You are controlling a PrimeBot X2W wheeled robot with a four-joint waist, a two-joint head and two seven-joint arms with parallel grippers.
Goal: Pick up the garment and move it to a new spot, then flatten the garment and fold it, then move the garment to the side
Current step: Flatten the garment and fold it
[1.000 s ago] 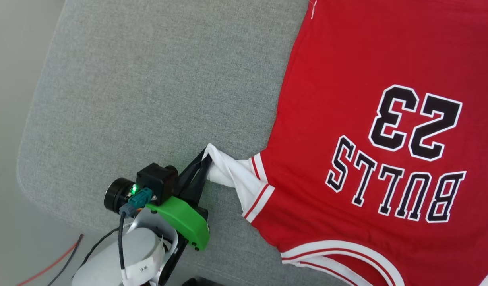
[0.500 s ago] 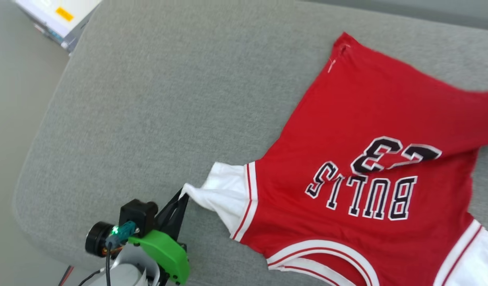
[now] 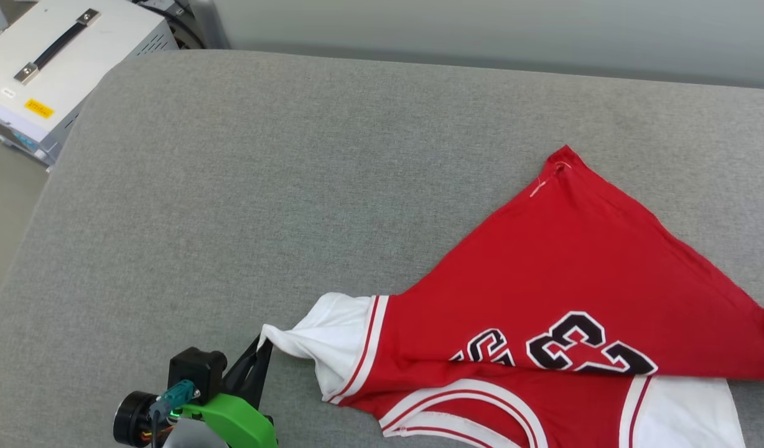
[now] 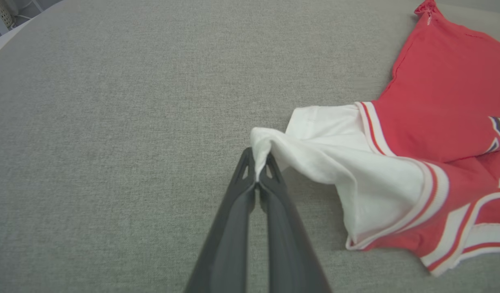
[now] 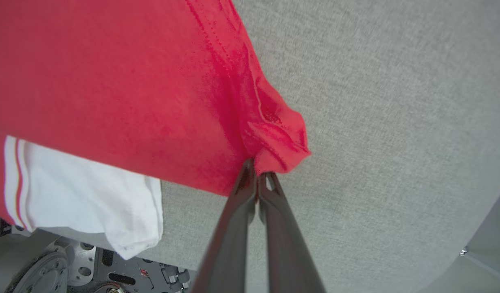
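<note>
A: What is the left claw [image 3: 265,346] doing at the near edge of the grey cushion [image 3: 295,155]?
B: It is clenching on the white sleeve [image 3: 323,342] of the garment [image 3: 575,261], with both fingers pressing together on the cloth.
A: And the right claw [image 5: 258,173]?
B: It is pinching a red corner of the garment, also tightly.
A: Where is the garment lying?
B: On the cushion's right half, close to the near edge, with one red corner pointing toward the far edge. A white box [image 3: 65,62] is standing beyond the far left corner.
</note>
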